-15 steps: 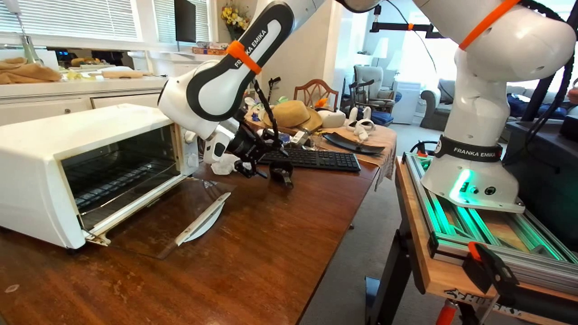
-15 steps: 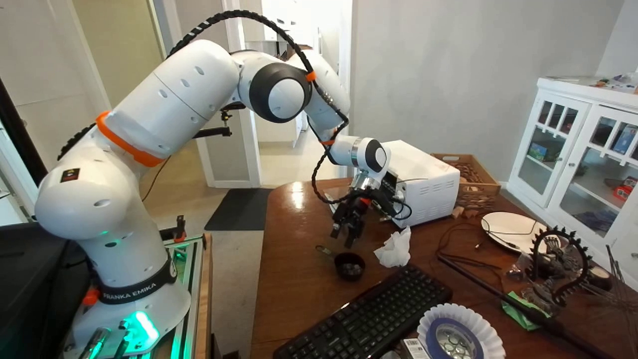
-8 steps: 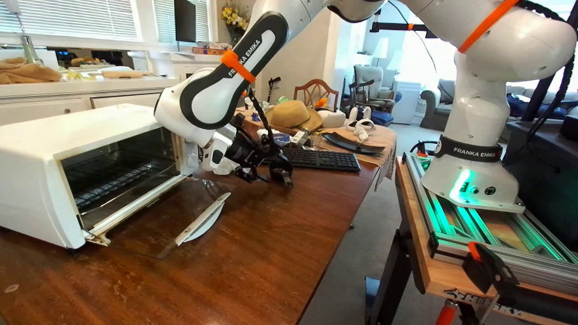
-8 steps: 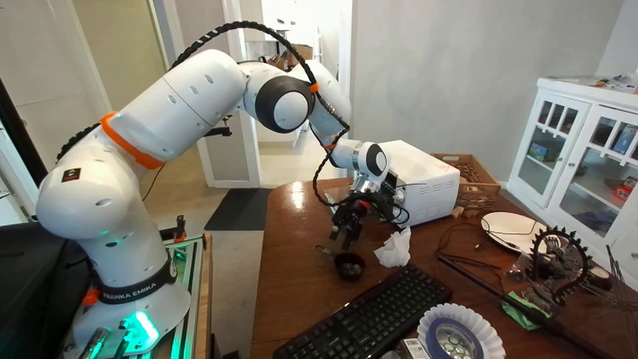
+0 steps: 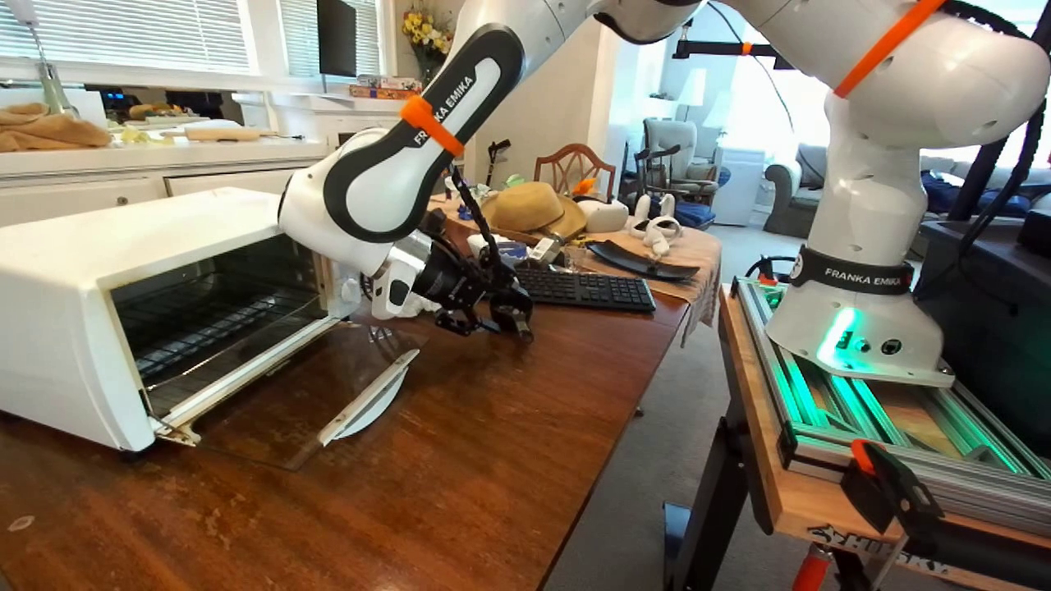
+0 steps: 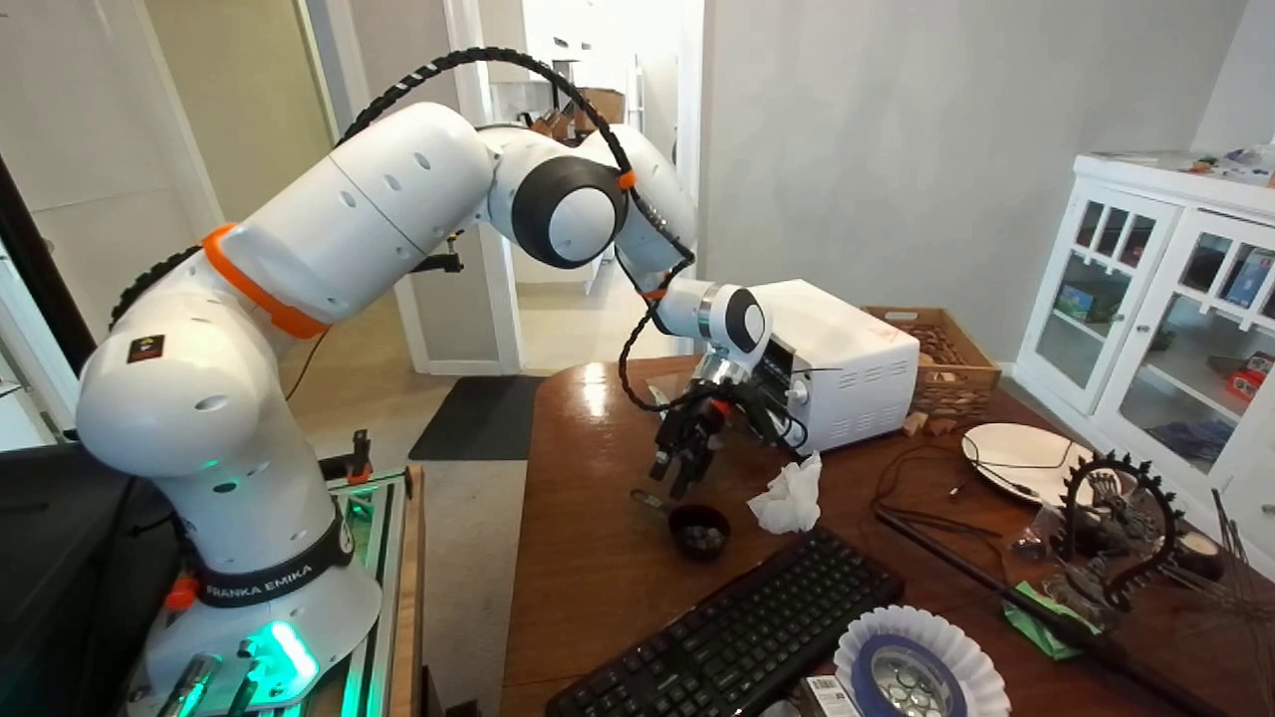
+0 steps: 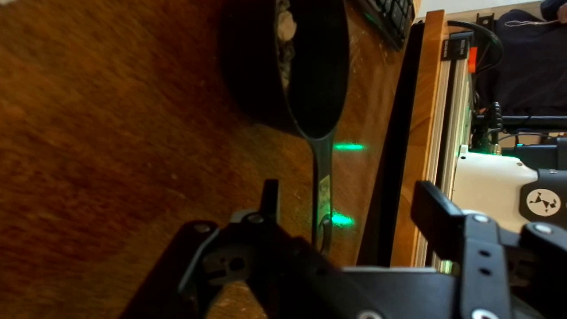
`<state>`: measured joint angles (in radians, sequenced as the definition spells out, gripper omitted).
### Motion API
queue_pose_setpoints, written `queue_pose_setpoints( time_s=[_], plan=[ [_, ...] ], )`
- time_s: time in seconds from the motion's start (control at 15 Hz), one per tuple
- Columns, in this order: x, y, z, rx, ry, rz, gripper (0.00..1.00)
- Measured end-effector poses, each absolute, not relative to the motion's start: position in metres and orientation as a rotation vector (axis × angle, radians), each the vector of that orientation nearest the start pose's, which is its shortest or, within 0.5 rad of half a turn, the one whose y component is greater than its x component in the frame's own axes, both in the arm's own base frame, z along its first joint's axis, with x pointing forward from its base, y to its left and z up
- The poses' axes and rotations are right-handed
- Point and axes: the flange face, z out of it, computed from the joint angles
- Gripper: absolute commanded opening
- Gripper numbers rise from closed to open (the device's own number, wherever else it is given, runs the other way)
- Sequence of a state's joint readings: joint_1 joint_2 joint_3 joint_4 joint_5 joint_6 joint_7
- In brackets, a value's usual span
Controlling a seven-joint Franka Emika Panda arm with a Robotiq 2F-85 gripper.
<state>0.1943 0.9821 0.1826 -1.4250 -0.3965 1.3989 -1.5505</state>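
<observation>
The black measuring cup (image 7: 257,79) stands upright on the tabletop (image 5: 493,427), near the keyboard (image 6: 732,637) and a crumpled bit of white paper (image 6: 790,496). It looks small and light, with hard, stiff sides that should not squash or break easily. Little lumps (image 7: 286,26) sit inside it, so the cup end is likely the heavy end — a big tilt could spill them. The long, thin handle (image 7: 323,164) looks like the best place to hold, since it is easy to pinch from both sides. It may be a bit smooth, so a firm squeeze should help stop it from twisting or drooping.

The hand (image 7: 350,199) has its two fingers spread well apart — nothing is pinched in them. In the wrist view the handle shows in the gap, closer to one finger, with bare wood on each side of it. I see no touch there. In an exterior view the fingertips (image 6: 681,488) hang just beside the cup, near its handle.
</observation>
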Motion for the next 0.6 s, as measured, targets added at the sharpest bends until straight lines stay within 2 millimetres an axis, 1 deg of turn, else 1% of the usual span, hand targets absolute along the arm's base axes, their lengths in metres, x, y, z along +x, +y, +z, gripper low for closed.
queue_pose_setpoints(
  time_s=[0.2,0.4,0.47,0.53,0.6],
  plan=[
    [0.5678,0.1627,0.0836,1.587,2.677,-1.600,0.79],
    [0.5645,0.1602,0.0806,1.588,2.674,-1.627,0.76],
    [0.5627,0.1589,0.0792,1.588,2.673,-1.639,0.77],
    [0.5607,0.1575,0.0776,1.588,2.672,-1.651,0.76],
    [0.5589,0.1561,0.0758,1.588,2.671,-1.662,0.79]
  ],
)
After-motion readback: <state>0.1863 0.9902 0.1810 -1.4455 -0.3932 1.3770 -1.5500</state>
